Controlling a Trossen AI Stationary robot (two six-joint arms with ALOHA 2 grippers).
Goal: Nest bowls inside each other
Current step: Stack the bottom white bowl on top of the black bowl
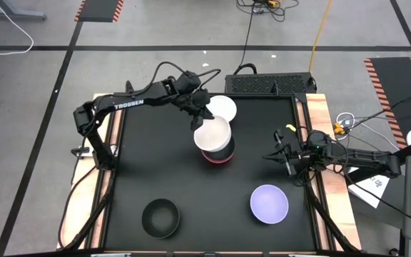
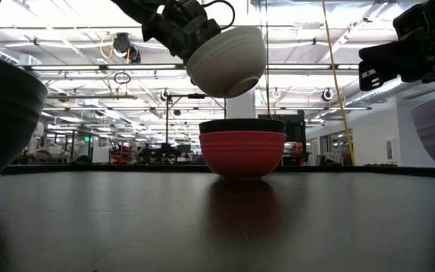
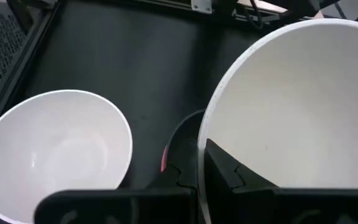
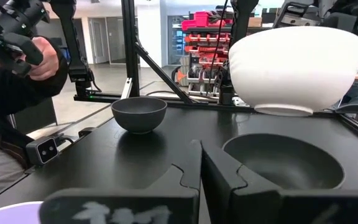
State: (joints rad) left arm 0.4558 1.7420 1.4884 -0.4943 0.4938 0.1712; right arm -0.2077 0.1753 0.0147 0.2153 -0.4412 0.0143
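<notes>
My left gripper (image 1: 201,116) is shut on a white bowl (image 1: 212,133) and holds it in the air above a stack: a black bowl (image 2: 242,125) nested in a red bowl (image 2: 242,153) that stands on its base mid-table. A second white bowl (image 1: 223,108) rests on the table just beyond the stack. Another black bowl (image 1: 160,218) stands near the near-left corner. The lavender bowl (image 1: 269,203) sits near the near-right. My right gripper (image 1: 277,155) hovers shut to the right of the stack, touching nothing. My left gripper pinches the white bowl's rim (image 3: 205,134) on its far-left side, one finger (image 3: 229,169) inside the bowl and the other outside the wall. The fingers slant down from the far left. The bowl is lifted clear and tilted above the black-in-red stack.
The black mat is bordered by raised black rails (image 1: 318,128). A black case (image 1: 271,83) lies past the far edge. In the right wrist view a person's hand (image 4: 39,59) shows beyond the table's left side. Bare mat lies between the near bowls.
</notes>
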